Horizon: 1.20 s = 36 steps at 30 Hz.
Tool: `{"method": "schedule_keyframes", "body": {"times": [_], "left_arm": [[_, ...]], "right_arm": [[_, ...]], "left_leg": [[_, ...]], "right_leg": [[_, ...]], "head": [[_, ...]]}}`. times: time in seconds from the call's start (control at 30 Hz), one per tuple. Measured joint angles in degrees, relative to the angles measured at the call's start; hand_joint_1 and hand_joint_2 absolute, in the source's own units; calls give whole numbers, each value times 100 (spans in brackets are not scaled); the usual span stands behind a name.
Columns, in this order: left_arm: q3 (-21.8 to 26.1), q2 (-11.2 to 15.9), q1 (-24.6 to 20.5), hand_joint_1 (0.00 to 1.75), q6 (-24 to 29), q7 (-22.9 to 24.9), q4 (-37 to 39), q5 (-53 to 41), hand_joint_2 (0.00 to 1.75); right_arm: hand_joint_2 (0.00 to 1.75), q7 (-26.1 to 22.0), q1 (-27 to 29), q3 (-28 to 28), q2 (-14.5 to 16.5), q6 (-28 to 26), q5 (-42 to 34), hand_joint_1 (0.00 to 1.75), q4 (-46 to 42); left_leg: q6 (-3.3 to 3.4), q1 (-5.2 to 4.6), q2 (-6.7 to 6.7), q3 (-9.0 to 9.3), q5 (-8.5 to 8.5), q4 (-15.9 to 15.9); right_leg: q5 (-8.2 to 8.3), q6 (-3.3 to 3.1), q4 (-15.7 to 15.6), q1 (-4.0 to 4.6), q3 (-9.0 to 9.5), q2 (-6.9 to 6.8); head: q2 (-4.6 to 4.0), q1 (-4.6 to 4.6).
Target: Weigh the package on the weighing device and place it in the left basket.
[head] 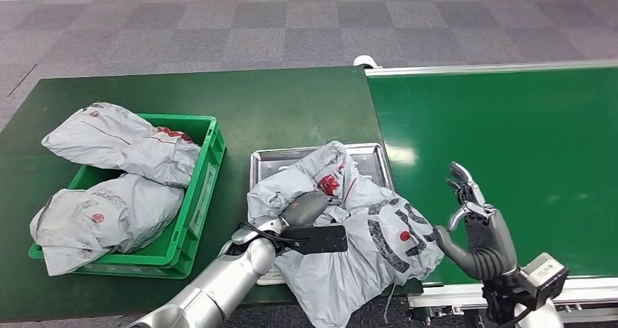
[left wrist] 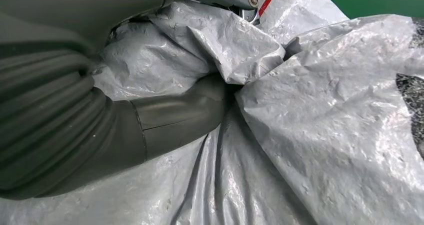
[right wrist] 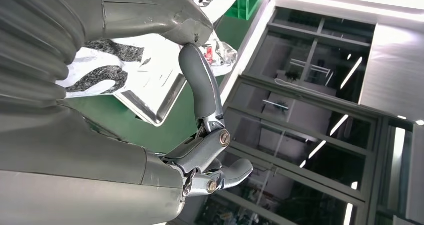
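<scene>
weighing underway | grey package (head: pixel 364 233) on steel scale tray (head: pixel 379 153) | left hand (head: pixel 302 215) fingers buried in folds, holding it | right hand (head: pixel 474 229) empty, fingers wide | transfer to green basket (head: pixel 208 171) pending

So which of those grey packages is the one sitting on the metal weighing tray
The big grey package printed with black lettering, right of the green basket. It lies on the tray under the left hand; the two other packages lie in the basket.
</scene>
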Motion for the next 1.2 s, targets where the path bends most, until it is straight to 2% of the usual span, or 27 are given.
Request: {"method": "schedule_keyframes", "body": {"times": [0.1, 0.2, 0.33, 0.43, 0.6, 0.87, 1.03, 1.2], "left_arm": [[0, -15, -17, 175, 162, -216, 24, 116, 175], [28, -16, 86, 175, 507, -636, -132, 467, 175], [307, -14, 408, 175, 992, -1442, -923, 1554, 175], [636, -10, 605, 175, 1083, -1733, -1584, 2360, 175], [954, 23, 932, 175, 1320, -1799, -2479, 3425, 175], [1061, 68, 1130, 175, 1473, -1800, -3115, 3658, 175], [1085, 145, 1328, 175, 1991, -1802, -3787, 4291, 175], [1160, 220, 1520, 175, 2383, -1807, -4488, 4423, 175]], "right_arm": [[175, 0, 37, -40, 0, 0, 17, 0, -45], [175, -2, 105, -80, 2, 0, 20, 0, -127], [175, -29, 195, -96, 10, 0, 4, 0, -221], [175, -83, 232, -104, 11, 0, -31, 0, -227], [175, -120, 261, -107, 11, 0, -87, 0, -227], [175, -130, 263, -108, 13, 0, -102, 0, -227], [175, -169, 256, -102, 13, 0, -113, 0, -221], [175, -183, 237, -42, 13, 0, -112, 0, -211]], "left_leg": [[0, 0, -1, -1, 0, 0], [0, -2, 0, -7, 0, 0], [-1, -2, 3, -21, 0, 0], [-1, -2, 4, -25, 0, 0], [-1, -1, 4, -33, 0, -1], [0, -3, 1, -39, -1, 0], [0, -2, 1, -41, -1, -1], [-1, 0, 0, -43, -1, -2]], "right_leg": [[0, 0, 0, 0, -1, -1], [0, 0, 0, -1, -7, 0], [1, 0, 0, -1, -26, 4], [0, -1, 0, -1, -30, 7], [-2, -3, 1, 0, -38, 6], [-2, -2, 0, -2, -38, 3], [-2, -2, 1, -1, -40, 3], [-3, -3, 1, 1, -42, 2]], "head": [[0, 0], [0, 0], [0, -1], [0, -1], [0, -1], [0, 0], [0, 0], [0, 0]]}}
